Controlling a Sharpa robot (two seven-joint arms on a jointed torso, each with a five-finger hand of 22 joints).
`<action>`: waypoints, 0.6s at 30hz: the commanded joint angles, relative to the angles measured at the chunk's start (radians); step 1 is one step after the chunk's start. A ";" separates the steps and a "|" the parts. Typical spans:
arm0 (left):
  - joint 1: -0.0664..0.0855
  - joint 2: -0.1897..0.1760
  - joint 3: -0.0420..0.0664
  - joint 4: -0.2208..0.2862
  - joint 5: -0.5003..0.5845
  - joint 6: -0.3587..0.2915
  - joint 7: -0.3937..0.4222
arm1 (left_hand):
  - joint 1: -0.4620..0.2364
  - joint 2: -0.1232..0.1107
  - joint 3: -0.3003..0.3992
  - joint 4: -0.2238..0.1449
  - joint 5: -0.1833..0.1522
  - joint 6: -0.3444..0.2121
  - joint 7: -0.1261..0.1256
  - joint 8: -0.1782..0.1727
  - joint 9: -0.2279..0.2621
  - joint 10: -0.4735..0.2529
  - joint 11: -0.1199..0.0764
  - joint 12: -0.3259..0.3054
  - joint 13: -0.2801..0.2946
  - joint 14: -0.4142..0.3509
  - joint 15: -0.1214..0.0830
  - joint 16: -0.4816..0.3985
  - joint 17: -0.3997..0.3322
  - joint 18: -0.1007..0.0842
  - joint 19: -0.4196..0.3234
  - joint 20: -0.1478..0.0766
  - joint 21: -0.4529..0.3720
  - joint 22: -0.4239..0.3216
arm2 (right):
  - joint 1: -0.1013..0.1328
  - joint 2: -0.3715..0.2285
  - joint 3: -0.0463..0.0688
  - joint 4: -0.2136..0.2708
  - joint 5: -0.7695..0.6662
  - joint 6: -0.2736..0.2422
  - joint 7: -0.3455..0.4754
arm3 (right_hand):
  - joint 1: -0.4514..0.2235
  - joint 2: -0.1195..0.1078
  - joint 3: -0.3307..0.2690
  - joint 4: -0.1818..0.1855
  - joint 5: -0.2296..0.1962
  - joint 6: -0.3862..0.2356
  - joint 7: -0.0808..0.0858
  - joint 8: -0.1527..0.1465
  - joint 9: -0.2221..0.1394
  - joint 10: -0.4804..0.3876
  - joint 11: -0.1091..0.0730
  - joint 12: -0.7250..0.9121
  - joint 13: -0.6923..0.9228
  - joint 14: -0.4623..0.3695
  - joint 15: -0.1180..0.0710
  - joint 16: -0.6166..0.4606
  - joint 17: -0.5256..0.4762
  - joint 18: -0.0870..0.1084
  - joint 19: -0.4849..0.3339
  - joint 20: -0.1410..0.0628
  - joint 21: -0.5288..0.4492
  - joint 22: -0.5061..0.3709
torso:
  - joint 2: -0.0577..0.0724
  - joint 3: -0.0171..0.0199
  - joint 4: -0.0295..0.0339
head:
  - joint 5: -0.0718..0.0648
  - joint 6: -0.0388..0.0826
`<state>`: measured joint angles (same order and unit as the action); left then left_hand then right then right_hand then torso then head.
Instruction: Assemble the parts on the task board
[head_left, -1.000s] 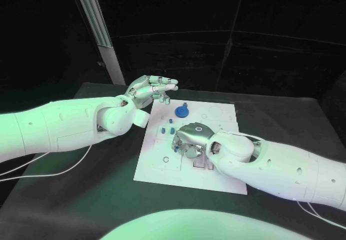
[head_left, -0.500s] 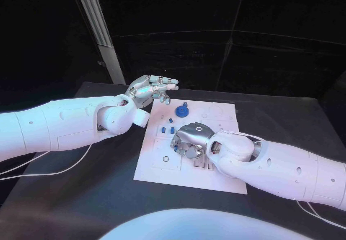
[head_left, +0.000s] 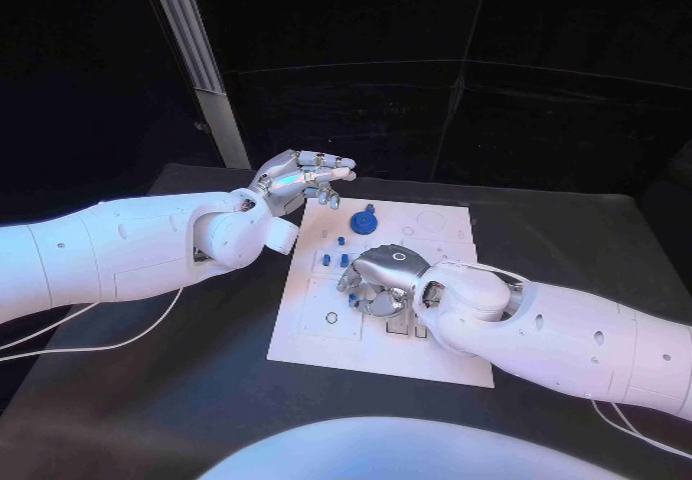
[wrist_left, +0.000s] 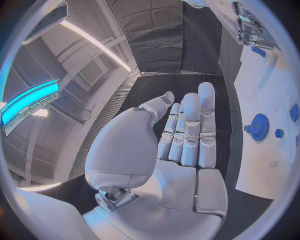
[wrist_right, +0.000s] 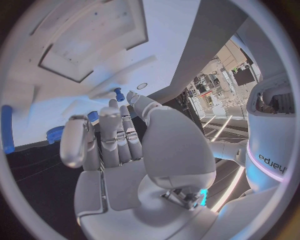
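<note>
Head view: the white task board (head_left: 378, 340) lies mid-table. The left hand (head_left: 300, 180) hovers just off the board's far corner, fingers loosely apart, grasping nothing. The right hand (head_left: 381, 280) hangs palm-down over the board's middle, fingers curled toward it; whether it grips a part I cannot tell. A blue gear (head_left: 364, 221) and small blue pegs (head_left: 335, 260) sit between the two hands, so assembly looks partly done at most.

Left wrist view: the palm is bare, fingers straight. The gear (wrist_left: 259, 126) lies beside the fingertips on the board (wrist_left: 262, 165).

Right wrist view: fingers bend toward the board (wrist_right: 75, 75); a blue peg (wrist_right: 118, 94) stands just beyond the fingertips.
</note>
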<state>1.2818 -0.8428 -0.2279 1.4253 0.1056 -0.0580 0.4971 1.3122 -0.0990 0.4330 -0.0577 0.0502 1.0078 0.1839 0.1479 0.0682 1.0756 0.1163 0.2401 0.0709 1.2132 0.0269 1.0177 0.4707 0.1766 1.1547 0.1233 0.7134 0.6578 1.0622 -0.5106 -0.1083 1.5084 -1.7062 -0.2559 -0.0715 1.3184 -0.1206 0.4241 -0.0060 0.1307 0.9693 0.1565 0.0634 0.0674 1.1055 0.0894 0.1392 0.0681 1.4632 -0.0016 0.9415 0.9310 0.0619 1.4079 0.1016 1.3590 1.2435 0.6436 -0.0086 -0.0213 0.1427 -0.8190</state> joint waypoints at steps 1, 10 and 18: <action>0.002 0.001 0.001 -0.001 0.003 0.014 0.001 | -0.002 0.009 -0.006 -0.001 0.003 -0.007 0.003 0.003 -0.001 -0.007 -0.003 0.005 -0.001 -0.005 -0.001 -0.003 -0.001 0.006 -0.002 0.002 -0.005 -0.001 | 0.001 -0.002 0.000 0.006 0.021 -0.022 0.015 | -0.001 0.008 -0.009 0.000 0.003 0.004 -0.001 0.006 0.004 0.012 -0.001 0.012 0.003 0.011 0.002 0.016 0.011 0.008 0.008 0.000 0.012 0.013 | 0.000 0.0005 -0.0003 | -0.001 -0.001; 0.002 0.002 0.001 -0.003 0.003 0.014 0.000 | -0.002 0.009 -0.006 -0.001 0.003 -0.007 0.003 0.003 -0.001 -0.007 -0.003 0.005 -0.001 -0.005 -0.001 -0.003 -0.001 0.006 -0.002 0.002 -0.005 -0.001 | 0.002 -0.008 0.000 0.008 0.017 0.003 0.000 | 0.011 0.015 -0.013 -0.002 0.009 0.030 -0.001 0.015 0.010 0.024 -0.002 0.022 0.003 0.015 0.000 0.027 0.015 0.007 0.014 -0.002 0.018 0.022 | 0.000 0.0003 0.0002 | -0.002 -0.002; 0.002 0.002 0.001 -0.006 0.003 0.014 -0.001 | 0.001 0.013 -0.006 -0.002 0.003 -0.007 0.002 0.004 -0.001 -0.008 -0.003 0.007 -0.001 -0.006 -0.001 -0.003 -0.002 0.006 -0.002 0.002 -0.007 -0.002 | 0.002 -0.013 0.000 0.013 0.014 0.015 -0.003 | 0.012 0.015 -0.017 -0.001 0.011 0.039 0.001 0.018 0.011 0.025 -0.002 0.024 0.003 0.015 0.001 0.028 0.014 0.006 0.014 -0.002 0.018 0.022 | -0.001 0.0002 0.0002 | -0.002 -0.002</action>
<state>1.2818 -0.8417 -0.2279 1.4197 0.1056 -0.0563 0.4945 1.3122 -0.0990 0.4331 -0.0578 0.0502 1.0078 0.1839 0.1479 0.0683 1.0720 0.1127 0.2401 0.0709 1.2132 0.0269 1.0177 0.4695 0.1766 1.1547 0.1233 0.7095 0.6565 1.0622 -0.5230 -0.1084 1.5174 -1.6919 -0.2520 -0.0723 1.3265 -0.1126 0.4145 -0.0073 0.1352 1.0003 0.1584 0.0775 0.0776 1.1258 0.0876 0.1588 0.0708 1.4632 -0.0016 0.9642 0.9468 0.0620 1.4173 0.1000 1.3745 1.2660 0.6436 -0.0082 -0.0214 0.1401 -0.8208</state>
